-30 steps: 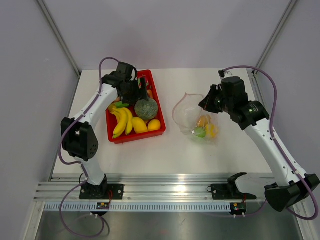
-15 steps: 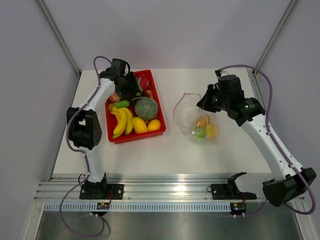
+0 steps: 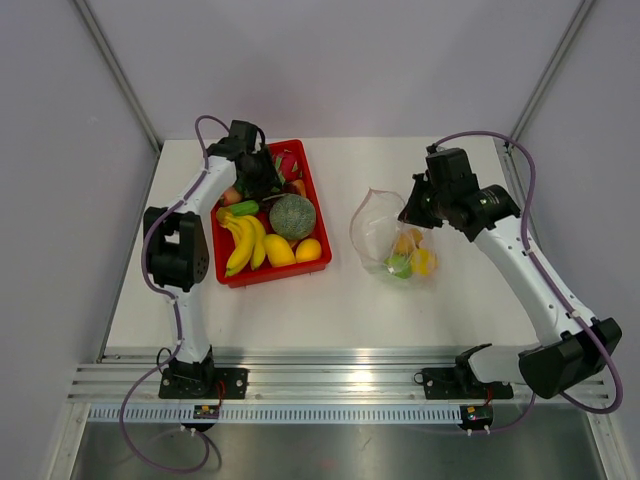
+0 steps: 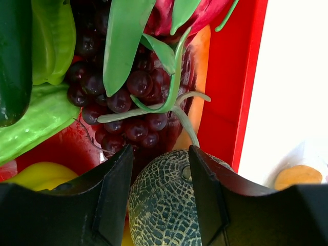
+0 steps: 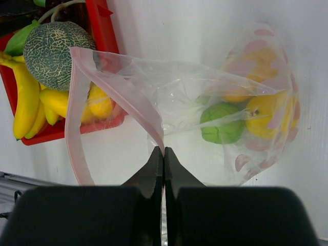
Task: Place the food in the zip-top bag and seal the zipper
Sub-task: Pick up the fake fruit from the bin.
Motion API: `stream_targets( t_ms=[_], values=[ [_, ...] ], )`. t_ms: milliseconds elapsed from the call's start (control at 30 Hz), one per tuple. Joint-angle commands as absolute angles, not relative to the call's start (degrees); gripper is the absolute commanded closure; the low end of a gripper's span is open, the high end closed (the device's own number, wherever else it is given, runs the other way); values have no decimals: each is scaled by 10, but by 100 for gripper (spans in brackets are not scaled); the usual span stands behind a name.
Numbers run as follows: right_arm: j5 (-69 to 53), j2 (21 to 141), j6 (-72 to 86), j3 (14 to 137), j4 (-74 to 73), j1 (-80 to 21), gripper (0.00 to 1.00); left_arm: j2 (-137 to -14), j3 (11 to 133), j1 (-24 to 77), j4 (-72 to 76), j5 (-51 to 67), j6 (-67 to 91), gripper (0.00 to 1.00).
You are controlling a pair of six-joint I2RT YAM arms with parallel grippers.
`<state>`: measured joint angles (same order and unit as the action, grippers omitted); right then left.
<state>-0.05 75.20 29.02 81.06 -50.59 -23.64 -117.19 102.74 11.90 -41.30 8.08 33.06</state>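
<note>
A: What does the overhead view show?
B: The left gripper (image 3: 262, 178) hovers over the far end of the red tray (image 3: 322, 228), near the melon (image 3: 292, 216). The right gripper (image 3: 412, 212) holds up the zip-top bag (image 3: 380, 232), apart from the tray.
A: And the left wrist?
B: Its jaws are half spread and seem to grip nothing. Grapes (image 4: 123, 102) and the melon lie beyond, and the green stem (image 4: 173, 97) could snag.
A: The right wrist?
B: Its fingers are pinched tight on the pink zipper (image 5: 74, 113). Held by 1 edge, the mouth may sag.

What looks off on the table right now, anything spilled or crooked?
Nothing stands out. The fruit sits inside the red tray, the right claw pinches the pink strip of the bag with the mouth open, and the bagged pieces are inside. No fruit lies loose on the table.
</note>
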Motion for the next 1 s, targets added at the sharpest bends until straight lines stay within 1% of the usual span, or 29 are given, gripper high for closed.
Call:
stream_targets(
  t_ms=[0, 67, 133, 167, 267, 433, 533, 600, 633, 667, 700, 733, 900, 967],
  values=[
    [28, 758, 300, 848, -530, -239, 100, -1173, 1032, 119, -379, 57, 330, 50],
    [33, 764, 301, 857, -538, -239, 100, -1172, 1025, 119, -378, 48, 328, 49],
    [34, 769, 301, 865, -542, -238, 100, -1165, 1005, 119, -375, 35, 328, 43],
    [35, 771, 301, 867, -543, -239, 100, -1159, 997, 119, -371, 34, 328, 42],
    [34, 776, 304, 873, -543, -239, 100, -1154, 974, 119, -357, 22, 332, 44],
    [25, 783, 310, 873, -538, -239, 100, -1171, 978, 118, -357, 10, 330, 47],
    [25, 785, 309, 874, -539, -239, 100, -1171, 977, 117, -352, 3, 329, 47],
    [25, 787, 309, 875, -539, -239, 100, -1171, 976, 117, -346, 2, 326, 43],
    [25, 789, 308, 876, -539, -239, 100, -1172, 976, 117, -344, 3, 323, 40],
    [23, 790, 309, 877, -539, -239, 100, -1172, 976, 116, -337, 3, 323, 34],
    [23, 794, 308, 879, -538, -238, 100, -1173, 977, 115, -335, 3, 319, 32],
    [21, 794, 308, 879, -537, -239, 100, -1177, 976, 113, -331, 3, 318, 33],
    [21, 799, 305, 880, -536, -239, 100, -1176, 968, 109, -313, 16, 317, 44],
    [20, 798, 304, 879, -535, -240, 100, -1175, 964, 109, -304, 20, 316, 44]
  ],
)
